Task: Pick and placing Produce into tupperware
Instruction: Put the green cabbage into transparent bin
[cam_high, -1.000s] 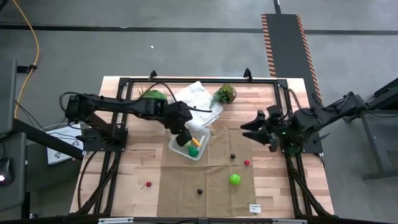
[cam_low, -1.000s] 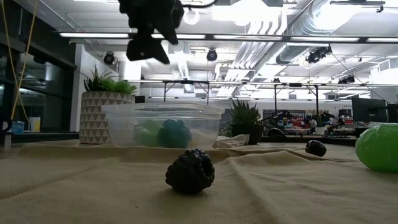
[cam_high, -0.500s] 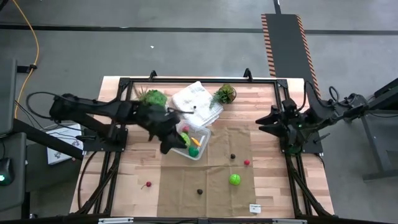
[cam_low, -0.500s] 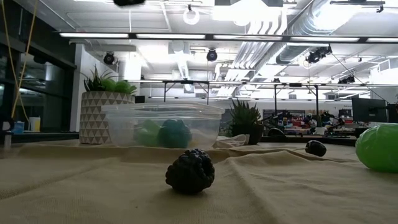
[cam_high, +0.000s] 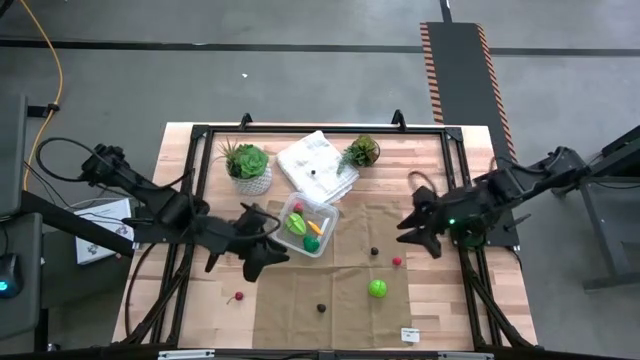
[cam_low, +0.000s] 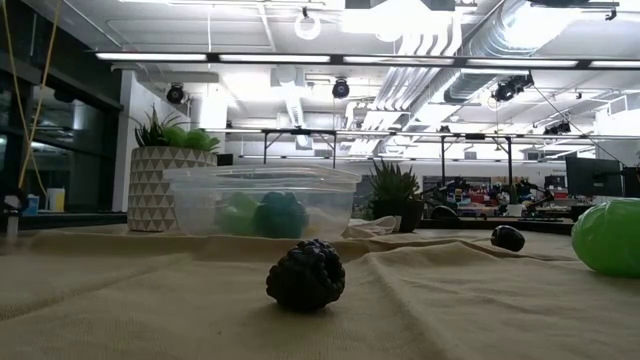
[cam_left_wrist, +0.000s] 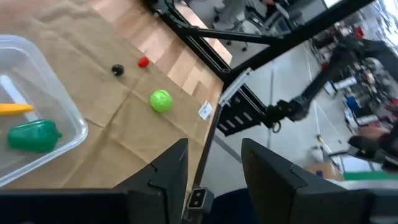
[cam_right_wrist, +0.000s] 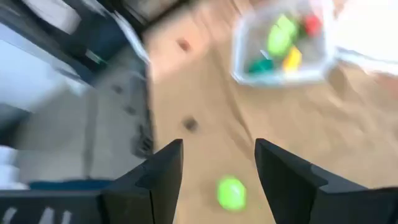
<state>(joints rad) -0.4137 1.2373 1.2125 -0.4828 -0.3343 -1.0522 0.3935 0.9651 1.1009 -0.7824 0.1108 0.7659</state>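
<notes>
The clear tupperware (cam_high: 306, 227) stands on a tan cloth and holds green, red and yellow produce; it also shows in the low view (cam_low: 262, 200) and the left wrist view (cam_left_wrist: 37, 118). On the cloth lie a bright green ball (cam_high: 377, 289), a small red piece (cam_high: 397, 262), a dark piece (cam_high: 374, 252) and a dark berry (cam_high: 321, 308). Another red piece (cam_high: 238, 297) rests on the bare wood. My left gripper (cam_high: 272, 257) hangs open and empty, left of and nearer than the tupperware. My right gripper (cam_high: 412, 232) hovers open above the cloth's right edge.
Two potted plants (cam_high: 247, 162) (cam_high: 362, 150) and a white wrinkly bag (cam_high: 318, 160) stand along the far side behind the tupperware. The tan cloth (cam_high: 340, 320) covers the middle near part of the wooden table. A black frame (cam_high: 190, 180) runs around the table.
My left gripper has drawn back from above the tupperware toward the table's near left, leaving the low view's top. More of the produce in the tupperware now shows. My right gripper has tipped downward and come a little toward the near edge.
</notes>
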